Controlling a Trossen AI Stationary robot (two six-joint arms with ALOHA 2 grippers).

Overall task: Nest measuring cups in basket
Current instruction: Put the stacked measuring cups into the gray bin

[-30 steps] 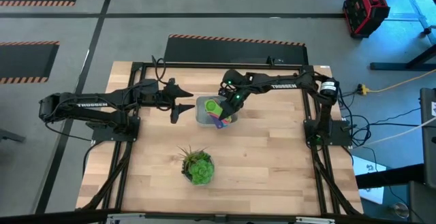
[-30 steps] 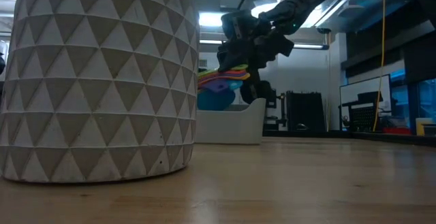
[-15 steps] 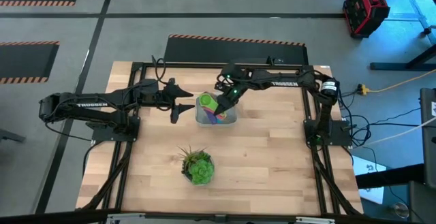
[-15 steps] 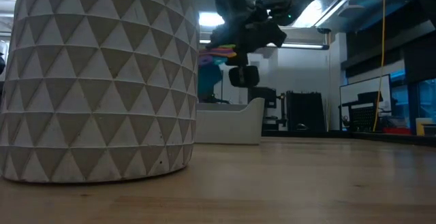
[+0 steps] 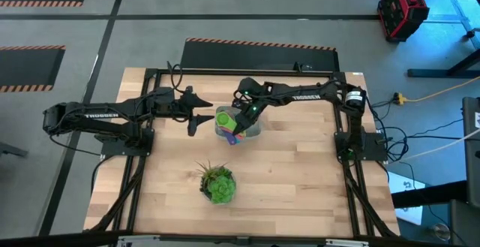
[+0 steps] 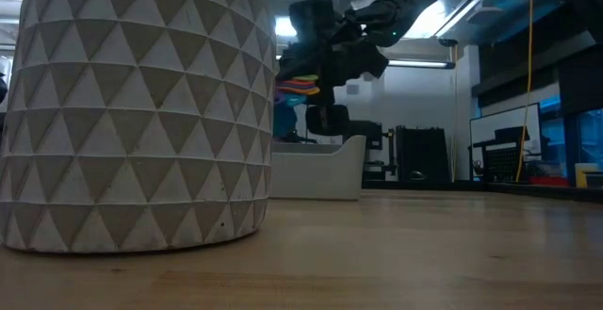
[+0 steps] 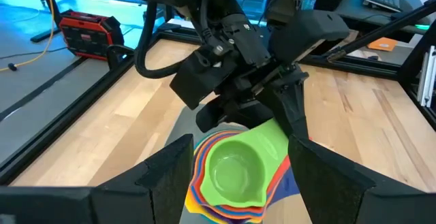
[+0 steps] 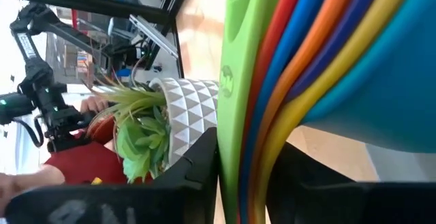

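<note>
Measuring cups (image 5: 229, 122): nested stack, green uppermost, then red, orange, purple, yellow and blue edges showing; clamped by the handles in the right gripper (image 5: 241, 124), raised clear above the basket (image 5: 253, 129) near the table's middle, bowls projecting left of the fingers.
Right gripper: closed on the stacked handles, reaching in from the far right.
Basket: pale translucent tub, standing on the wooden table (image 5: 300, 179) directly beneath the stack, partly hidden from above by cups and gripper.
Left gripper (image 5: 196, 114): fingers spread, holding nothing, poised just left of the stack, well above the table.
Potted plant (image 5: 217, 183): leafy green, in white patterned pot, near side of table, well apart from basket.
</note>
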